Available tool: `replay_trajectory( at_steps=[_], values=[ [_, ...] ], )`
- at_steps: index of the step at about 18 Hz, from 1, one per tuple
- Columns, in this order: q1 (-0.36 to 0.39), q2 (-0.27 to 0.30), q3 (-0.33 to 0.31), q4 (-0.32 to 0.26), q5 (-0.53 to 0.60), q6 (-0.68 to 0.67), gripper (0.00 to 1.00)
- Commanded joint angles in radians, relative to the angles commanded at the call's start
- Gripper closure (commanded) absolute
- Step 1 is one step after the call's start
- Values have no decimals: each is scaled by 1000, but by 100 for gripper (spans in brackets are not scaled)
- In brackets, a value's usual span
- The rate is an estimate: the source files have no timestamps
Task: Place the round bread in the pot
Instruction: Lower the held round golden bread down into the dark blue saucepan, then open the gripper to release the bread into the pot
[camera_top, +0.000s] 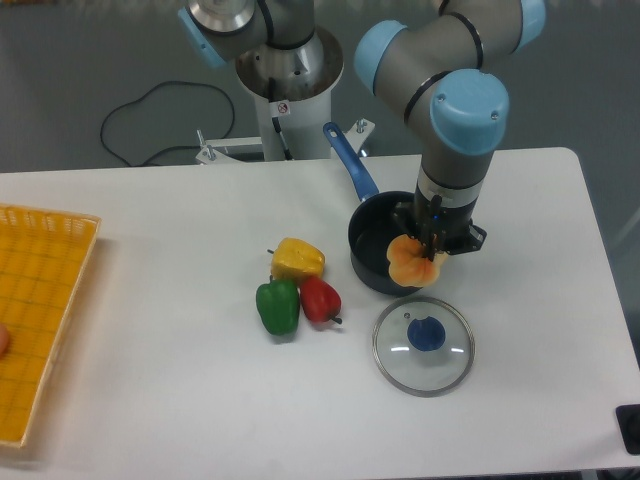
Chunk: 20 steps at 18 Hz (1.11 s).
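White table (200, 400), claw (428, 238) holding round bread (413, 262) over pot (370, 245)

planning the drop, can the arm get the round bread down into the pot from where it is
Probably yes. The gripper holds the round bread over the near right rim of the pot; the pot is uncovered, since the glass lid lies on the table in front of it.

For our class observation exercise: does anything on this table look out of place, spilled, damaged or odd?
Nothing is spilled or broken. The glass lid lies flat on the table, apart from the pot. The round bread hangs in the gripper over the pot's near rim rather than its centre.
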Motion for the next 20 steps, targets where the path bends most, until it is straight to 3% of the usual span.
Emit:
replay_trajectory(
  at_steps=[6,15,20],
  values=[
    [11,9,-9,-9,0,0,97],
    [17,83,-182,25,2,77,96],
    [20,89,-267,124,61,118,95]
  ],
)
